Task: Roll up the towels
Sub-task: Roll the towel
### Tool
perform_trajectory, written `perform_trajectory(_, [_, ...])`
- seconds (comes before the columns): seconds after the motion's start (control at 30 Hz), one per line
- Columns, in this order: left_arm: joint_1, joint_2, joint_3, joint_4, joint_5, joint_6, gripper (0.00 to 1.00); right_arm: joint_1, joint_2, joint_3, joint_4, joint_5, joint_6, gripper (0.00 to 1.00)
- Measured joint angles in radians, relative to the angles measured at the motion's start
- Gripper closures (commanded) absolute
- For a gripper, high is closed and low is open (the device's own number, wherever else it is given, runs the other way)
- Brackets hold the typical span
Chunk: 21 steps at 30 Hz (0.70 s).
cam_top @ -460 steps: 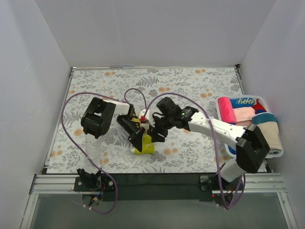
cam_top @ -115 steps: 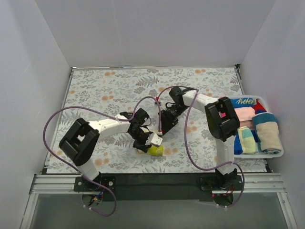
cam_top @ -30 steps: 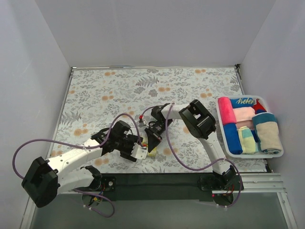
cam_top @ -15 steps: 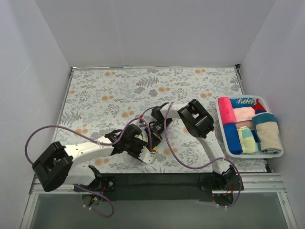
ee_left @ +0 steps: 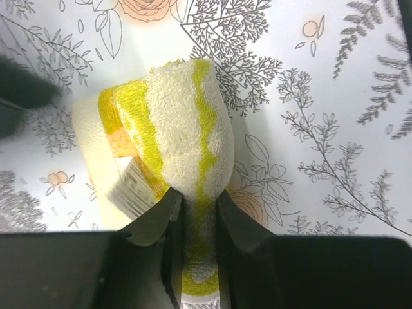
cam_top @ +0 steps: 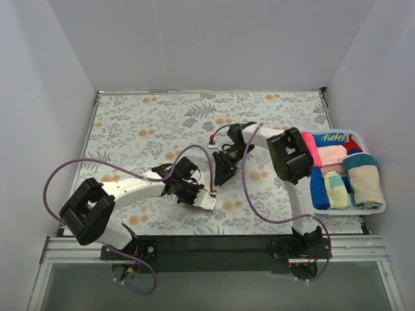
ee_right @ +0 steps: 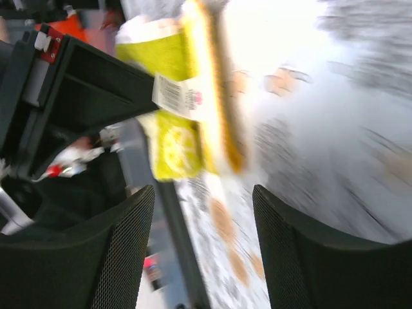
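The desk (cam_top: 130,103) is spread edge to edge with a floral covering (cam_top: 285,188). At 3 o'clock a white slotted basket (cam_top: 347,211) sits at the covering's edge. Near 6 o'clock a rolled yellow towel (ee_left: 187,129) lies against the covering, pinched by the left end effector (ee_left: 193,206)

I see plain white walls (cam_top: 207,39) closing in three sides of my worktop (cam_top: 214,243), which wears a grey floral covering (cam_top: 162,110) dotted with orange blooms. A metal rail (cam_top: 78,247) runs along its near edge.
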<state>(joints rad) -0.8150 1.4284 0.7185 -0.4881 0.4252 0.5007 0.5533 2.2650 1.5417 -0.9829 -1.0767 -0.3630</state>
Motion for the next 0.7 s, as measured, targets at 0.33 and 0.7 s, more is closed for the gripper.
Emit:
perform_trajectory(0.33, [0.227,0.375,0.357,-0.427,0.35,0.063,0.96,-0.17,-0.409,-0.175,0.234,0.296,0.027,0.42])
perform_trajectory(0.7, [0.31,0.801,0.748,-0.892,0.515,0.058,0.92,0.029,-0.639,-0.401,0.362,0.478,-0.019,0.43])
